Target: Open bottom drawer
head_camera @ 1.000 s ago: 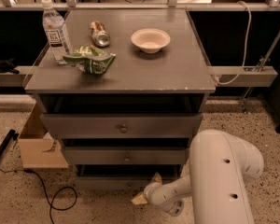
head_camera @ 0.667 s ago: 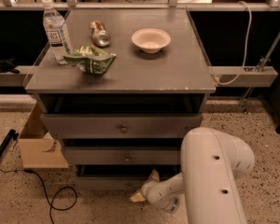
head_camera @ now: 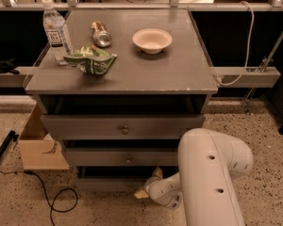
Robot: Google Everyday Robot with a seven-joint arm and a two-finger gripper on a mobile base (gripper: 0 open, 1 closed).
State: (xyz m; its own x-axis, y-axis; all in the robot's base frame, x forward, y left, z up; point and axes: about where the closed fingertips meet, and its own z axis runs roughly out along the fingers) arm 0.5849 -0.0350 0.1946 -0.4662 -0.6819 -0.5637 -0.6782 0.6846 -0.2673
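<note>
- Seemingly the reach step: the white arm's two-finger gripper [head_camera: 148, 183], at lower centre of frame, sits at the narrow grey wooden bottom drawer [head_camera: 108, 183]. Its knob is hidden, and the gripper is open.
- Next, likely: seat on the knob, pull straight out.
- Speckled floor [head_camera: 99, 213] ahead looks open; thin black cable [head_camera: 51, 202] lies at lower left.

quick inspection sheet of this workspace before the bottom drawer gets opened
surface: grey cabinet top, flat
job's things: bottom drawer, lowest of three fronts, knob not seen
clutter: water bottle upright, can on its side, green bag, white bowl
grippers: pincer low at the bottom drawer's front
cables: white cable by right rail; black cable on floor
surroundings: cardboard box left of cabinet; speckled floor
</note>
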